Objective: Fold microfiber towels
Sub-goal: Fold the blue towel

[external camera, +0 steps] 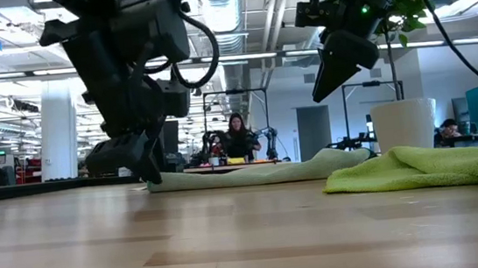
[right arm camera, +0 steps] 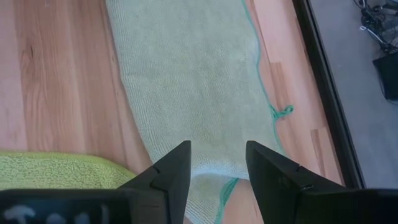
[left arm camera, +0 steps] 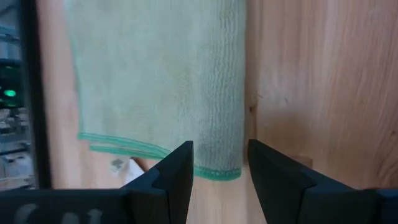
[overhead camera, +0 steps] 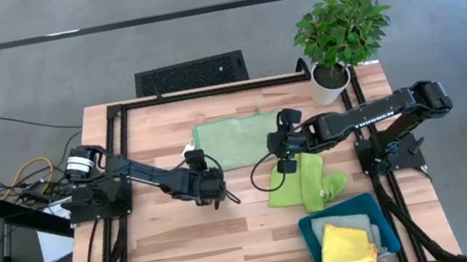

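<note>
Sage green towel (overhead camera: 237,140) lying flat on the wooden tabletop (overhead camera: 187,251) toward the far edge, folded over, darker green stitched hem showing along its border in both wrist views. Loose green thread trailing off one edge in the right wrist view.

Left gripper (overhead camera: 210,189) low over the tabletop just off the towel's near left corner, jaws parted and empty, hemmed corner visible between the two dark fingers (left arm camera: 177,171). Right gripper (overhead camera: 285,146) raised above the towel's right edge, jaws likewise apart, gripping nothing, cloth showing in the gap.

Lime green towel (overhead camera: 303,181) crumpled just beside the sage one, on its near right side, touching the teal tray (overhead camera: 311,232). Bright yellow towel (overhead camera: 346,247) folded inside that tray, on top of a light grey-blue towel (overhead camera: 376,229).

White lettering on the right arm's forearm, seemingly "TROSSEN" (overhead camera: 372,115), too small to confirm. Small white tag near the towel's left corner, unreadable.

Potted plant (overhead camera: 338,34) at the far right corner.
</note>
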You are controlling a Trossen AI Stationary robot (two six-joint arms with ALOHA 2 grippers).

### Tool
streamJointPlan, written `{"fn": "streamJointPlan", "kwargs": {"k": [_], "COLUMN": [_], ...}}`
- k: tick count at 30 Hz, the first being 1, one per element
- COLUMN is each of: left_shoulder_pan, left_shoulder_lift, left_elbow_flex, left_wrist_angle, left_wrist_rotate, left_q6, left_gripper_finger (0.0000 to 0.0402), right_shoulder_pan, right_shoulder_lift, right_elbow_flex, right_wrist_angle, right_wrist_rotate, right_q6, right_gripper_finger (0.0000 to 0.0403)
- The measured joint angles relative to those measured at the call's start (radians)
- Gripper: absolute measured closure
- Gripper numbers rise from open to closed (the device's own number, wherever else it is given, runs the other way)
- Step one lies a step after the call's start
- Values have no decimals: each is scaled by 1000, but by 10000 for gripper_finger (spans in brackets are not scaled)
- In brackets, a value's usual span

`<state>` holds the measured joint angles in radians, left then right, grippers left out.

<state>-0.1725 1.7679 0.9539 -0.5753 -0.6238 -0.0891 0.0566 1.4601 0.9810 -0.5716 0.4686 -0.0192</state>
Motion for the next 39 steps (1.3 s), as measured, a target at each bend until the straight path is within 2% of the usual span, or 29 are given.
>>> {"fn": "streamJointPlan", "kwargs": {"k": [6, 13, 16, 21, 23, 27, 31, 39], "left_shoulder_pan": [33, 42, 43, 45, 48, 55, 74, 137], "left_shoulder_lift": [-1, -1, 0, 2, 2, 2, 2, 2], "left_elbow_flex": [-49, -72, -72, -70, -55, -3, 64, 119], "left_wrist_angle": [90, 147, 148, 143, 142, 147, 151, 335], "left_wrist_rotate": [74, 36, 33, 12, 9, -38, -37, 100], "left_q6": [35, 86, 102, 93, 89, 135, 238, 451], "left_gripper_finger": [256, 264, 291, 375, 393, 397, 399, 401], "right_shoulder_pan": [0, 0, 0, 0, 0, 0, 0, 0], "right_shoulder_lift": [0, 0, 0, 0, 0, 0, -3, -90], "right_elbow_flex": [0, 0, 0, 0, 0, 0, 0, 0], "right_wrist_angle": [-4, -4, -4, -15, -37, -75, -86, -107], "right_wrist_rotate": [0, 0, 0, 0, 0, 0, 2, 15], "right_q6": [19, 19, 19, 19, 19, 20, 20, 26], "right_gripper_finger": [226, 226, 226, 226, 226, 226, 226, 226]}}
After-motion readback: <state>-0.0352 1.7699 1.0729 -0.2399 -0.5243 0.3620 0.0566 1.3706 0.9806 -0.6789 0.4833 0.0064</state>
